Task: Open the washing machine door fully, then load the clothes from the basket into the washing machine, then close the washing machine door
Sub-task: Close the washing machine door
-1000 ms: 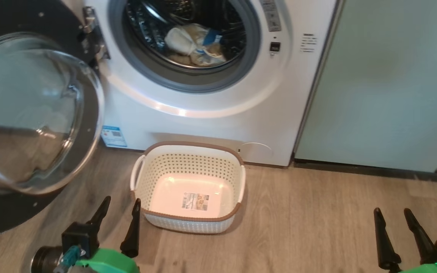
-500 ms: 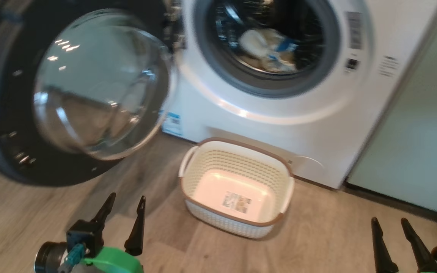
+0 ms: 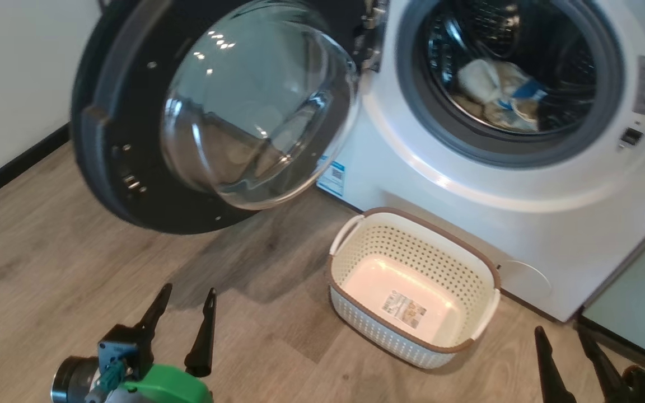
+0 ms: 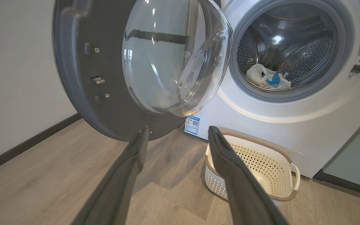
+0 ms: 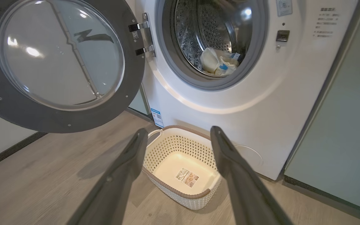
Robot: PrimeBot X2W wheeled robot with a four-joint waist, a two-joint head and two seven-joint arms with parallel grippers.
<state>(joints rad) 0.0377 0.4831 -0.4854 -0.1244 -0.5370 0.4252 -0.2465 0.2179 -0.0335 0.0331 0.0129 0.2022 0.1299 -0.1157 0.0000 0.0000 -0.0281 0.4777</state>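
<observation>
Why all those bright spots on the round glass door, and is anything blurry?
Head view: glints dot the washing machine door; its shadow darkens the floor; the washing machine looks slightly smeared. Left wrist view: a bright spot in the drum. Right wrist view: two glare patches on the door.

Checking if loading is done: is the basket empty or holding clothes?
Empty. The basket shows only its bare floor and printed label; the clothes lie inside the washing machine.
</observation>
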